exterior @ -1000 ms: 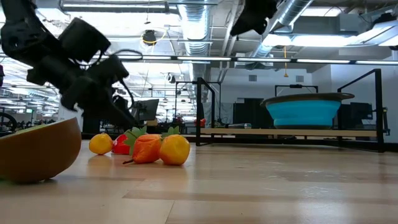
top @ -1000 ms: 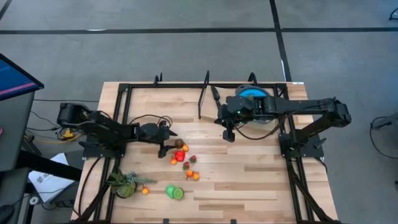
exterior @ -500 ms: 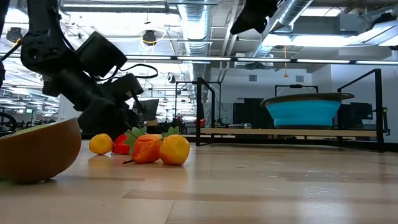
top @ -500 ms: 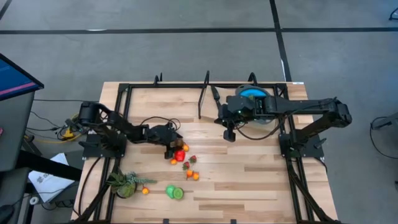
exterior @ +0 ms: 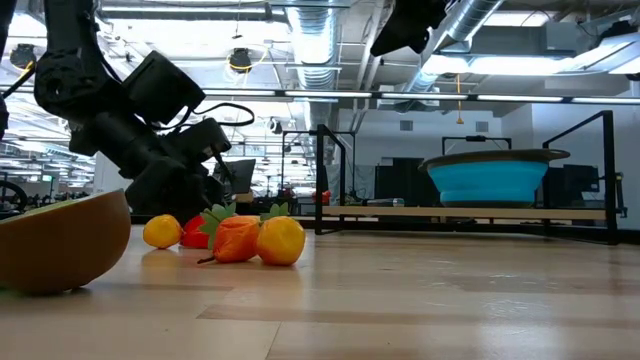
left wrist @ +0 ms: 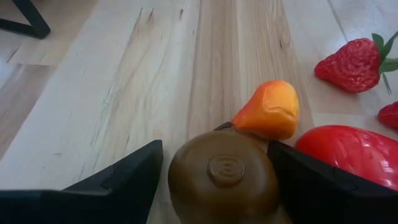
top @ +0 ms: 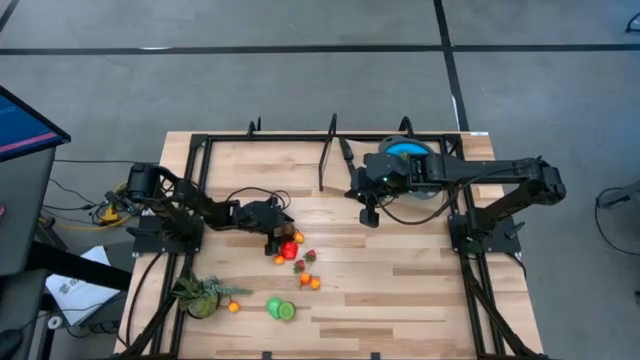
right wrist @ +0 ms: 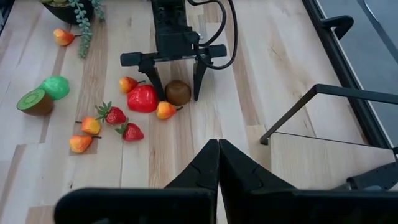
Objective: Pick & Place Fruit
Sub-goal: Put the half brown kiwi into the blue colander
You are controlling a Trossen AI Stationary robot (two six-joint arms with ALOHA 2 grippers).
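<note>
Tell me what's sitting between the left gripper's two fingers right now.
A brown round fruit sits on the table between the open fingers of the left gripper, not yet clamped. The left wrist view shows it best, and the right wrist view confirms it.

Even, bright indoor light is falling across the wooden table [top: 400, 290].
Ceiling lights [exterior: 520, 62] are glaring in the low view, where the nearest cut fruit [exterior: 60, 240] is looking soft; shadows are staying faint, and the brown fruit [left wrist: 222, 177] is blurring slightly up close.
</note>
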